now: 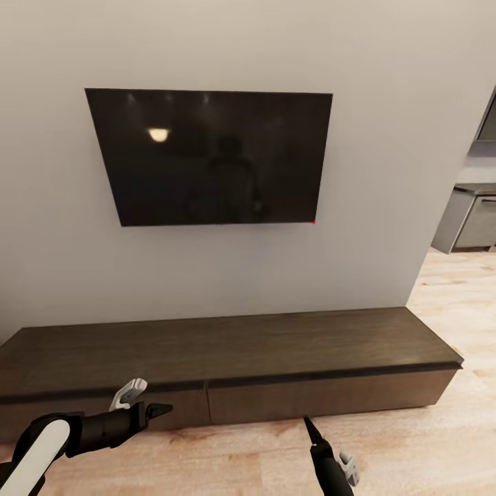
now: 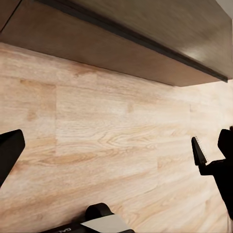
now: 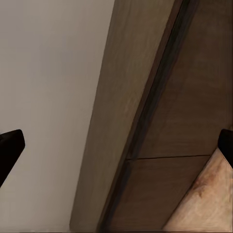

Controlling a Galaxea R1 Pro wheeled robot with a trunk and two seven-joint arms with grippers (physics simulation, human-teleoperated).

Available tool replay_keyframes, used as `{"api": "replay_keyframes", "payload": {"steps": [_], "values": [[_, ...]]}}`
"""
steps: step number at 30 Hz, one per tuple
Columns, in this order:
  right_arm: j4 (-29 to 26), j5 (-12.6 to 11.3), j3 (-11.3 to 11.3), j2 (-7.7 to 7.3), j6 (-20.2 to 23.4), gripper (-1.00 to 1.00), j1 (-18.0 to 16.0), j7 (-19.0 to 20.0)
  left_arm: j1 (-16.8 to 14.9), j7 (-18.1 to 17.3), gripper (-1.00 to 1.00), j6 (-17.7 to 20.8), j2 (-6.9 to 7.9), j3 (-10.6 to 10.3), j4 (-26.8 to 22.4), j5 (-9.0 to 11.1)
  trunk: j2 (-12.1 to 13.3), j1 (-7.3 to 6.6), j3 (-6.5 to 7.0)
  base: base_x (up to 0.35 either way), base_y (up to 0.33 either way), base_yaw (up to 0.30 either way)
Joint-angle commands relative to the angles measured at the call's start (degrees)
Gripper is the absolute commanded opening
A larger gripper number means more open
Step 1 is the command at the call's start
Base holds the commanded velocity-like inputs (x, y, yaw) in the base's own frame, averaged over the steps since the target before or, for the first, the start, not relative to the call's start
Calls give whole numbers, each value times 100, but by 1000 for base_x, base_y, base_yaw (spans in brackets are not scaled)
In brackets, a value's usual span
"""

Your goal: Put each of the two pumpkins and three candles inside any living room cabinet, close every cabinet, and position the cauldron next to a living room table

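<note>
The long, low dark-brown cabinet (image 1: 275, 344) runs along the grey wall, and both flat fronts that I can see are shut, meeting at a seam near the middle. My left gripper (image 1: 146, 401) hovers open just in front of the left front, above the floor. My right gripper (image 1: 310, 428) points up at the right front from lower down, open with nothing in it. The left wrist view looks along the cabinet's front and top and the plank floor. The cabinet's edge and front (image 3: 165, 121) show in the right wrist view. Pumpkins, candles, cauldron and table are out of view.
A dark television (image 1: 213, 158) hangs on the wall above the cabinet. Light wood floor (image 1: 441, 441) spreads in front and past the cabinet's right end. Grey kitchen units (image 1: 475, 220) stand beyond the wall corner at the far right.
</note>
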Motion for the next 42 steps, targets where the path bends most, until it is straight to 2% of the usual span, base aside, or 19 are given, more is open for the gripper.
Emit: {"api": "replay_keyframes", "payload": {"steps": [1, 7, 11, 13, 14, 16, 17, 19, 23, 28, 35, 38, 41, 42], "values": [[17, -53, 33, -2, -26, 100, -4, 8, -4, -13, 100, 12, 4, -3, -2, -10, -44, 22, -24, 0, 0, 0], [129, -74, 38, 30, -25, 100, -1, -49, -4, -13, 100, 13, 5, 7, -2, -10, -285, 154, -132, 0, 0, 0], [108, -139, 12, 171, -26, 100, -3, -16, -4, -13, 100, 13, 10, 10, -2, 11, -445, 242, -204, 0, 0, 0], [99, -262, 0, 230, -26, 100, -3, 2, -4, -13, 100, 13, 21, 11, -2, 60, -526, 286, -239, 0, 0, 0], [97, -435, -7, 263, -26, 100, -4, 14, -4, -13, 100, 13, 37, 11, -2, 104, -566, 308, -257, 0, 0, 0], [97, -969, -7, 318, -26, 100, -3, 51, -4, -13, 100, 13, 114, 9, -2, 193, -646, 352, -293, 0, 0, 0], [96, -1103, -6, 329, -26, 100, -3, 61, -4, -13, 100, 13, 139, 8, -2, 219, -686, 374, -311, 0, 0, 0], [91, -1582, 3, 358, -26, 100, -3, 89, -4, -13, 100, 9, 231, 4, -2, 391, -766, 417, -347, 0, 0, 0], [89, -1806, 0, 367, -29, 100, -3, 247, -4, -13, 100, 5, 273, -3, 5, 530, -927, 505, -419, 0, 0, 0], [89, -1854, 2, 367, -202, 100, -8, 381, -2, -13, 100, 4, 282, -6, 7, 564, -1127, 615, -509, 0, 0, 0], [89, -1792, 18, 366, -664, 100, -13, 414, 19, -13, 100, 9, 283, -55, -27, 572, -1408, 769, -634, 0, 0, 0], [102, -1634, 23, 364, -705, 100, -56, 416, 21, -13, 100, 11, 287, -64, -175, 596, -1528, 835, -688, 0, 0, 0], [122, -1345, 25, 364, -752, 100, -89, 417, 46, -13, 100, 12, 301, -67, -493, 647, -1649, 901, -742, 0, 0, 0], [121, -1161, 25, 364, -838, 100, -99, 418, 65, -13, 100, 12, 306, -76, -608, 679, -1689, 923, -760, 0, 0, 0]]}}
